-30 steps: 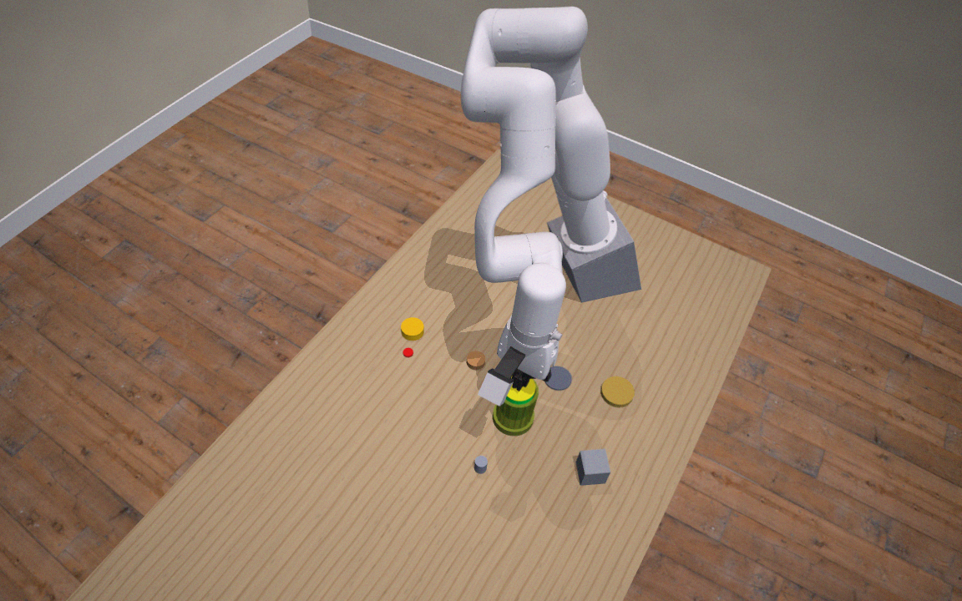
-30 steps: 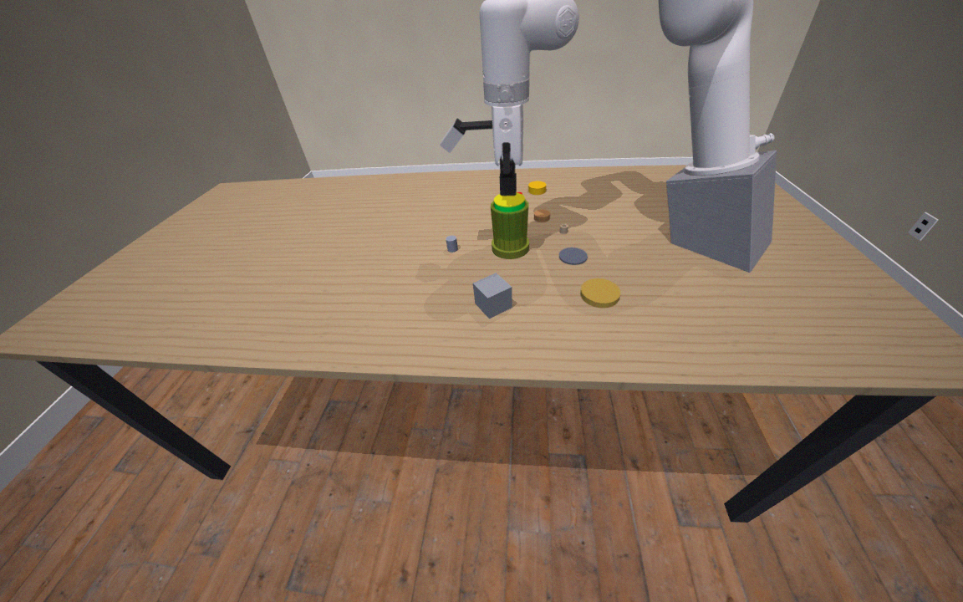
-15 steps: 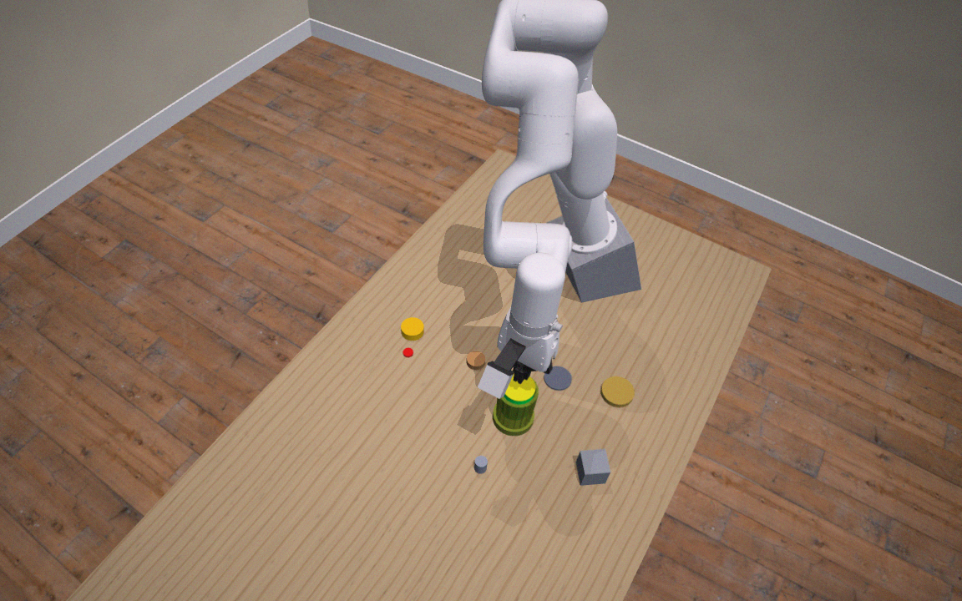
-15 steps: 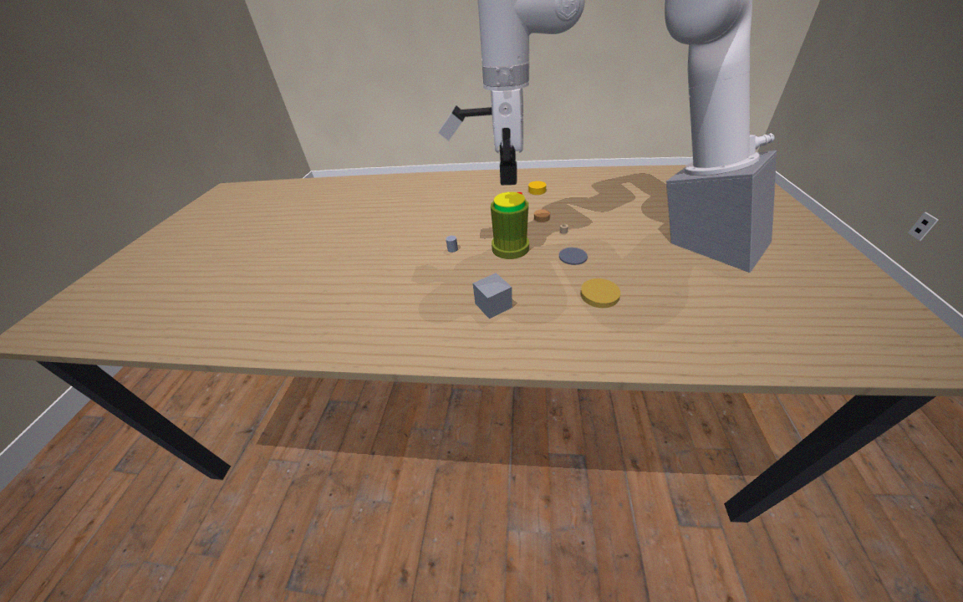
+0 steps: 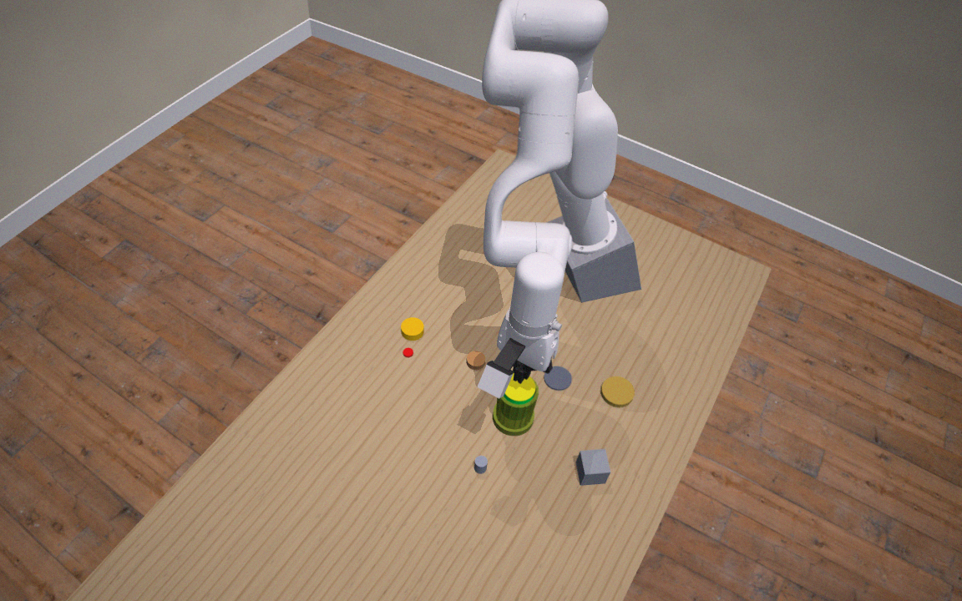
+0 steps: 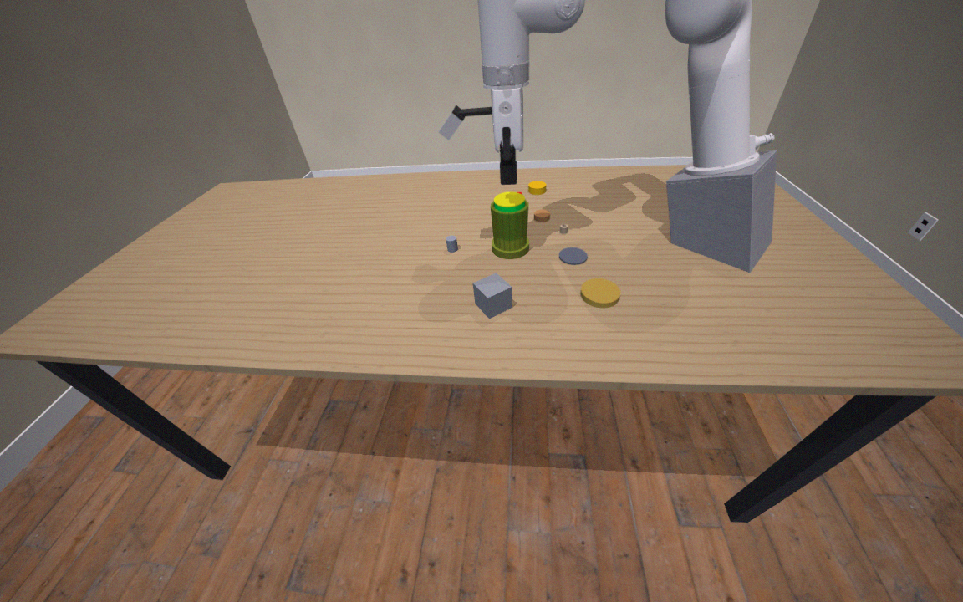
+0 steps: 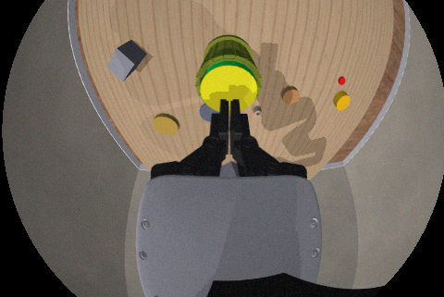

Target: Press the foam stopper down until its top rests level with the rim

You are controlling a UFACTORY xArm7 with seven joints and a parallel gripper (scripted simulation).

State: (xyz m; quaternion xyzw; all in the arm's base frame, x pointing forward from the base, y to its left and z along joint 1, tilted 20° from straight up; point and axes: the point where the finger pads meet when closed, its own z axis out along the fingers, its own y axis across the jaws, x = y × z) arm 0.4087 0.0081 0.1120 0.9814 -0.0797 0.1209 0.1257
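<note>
A green ribbed jar [image 5: 514, 415] [image 6: 510, 230] [image 7: 228, 52] stands upright near the middle of the table. A yellow foam stopper [image 5: 520, 391] [image 6: 509, 200] [image 7: 229, 88] fills its mouth, its top a little above the green rim. Nothing lies on the stopper. My gripper [image 5: 520, 372] [image 6: 507, 178] [image 7: 228, 111] is shut and empty. It hangs straight above the stopper with a small gap, not touching it.
Around the jar lie a grey cube [image 5: 592, 466] [image 6: 492, 293], a small grey cylinder [image 5: 480, 464] [image 6: 451, 243], a dark grey disc [image 5: 558, 378] [image 6: 573, 256], a tan disc [image 5: 617, 391] [image 6: 599, 292], a brown disc [image 5: 475, 359] [image 6: 542, 215], a yellow disc [image 5: 412, 327] [image 6: 537, 186] and a red dot [image 5: 407, 351]. The arm's base block [image 6: 720, 213] stands at the back right.
</note>
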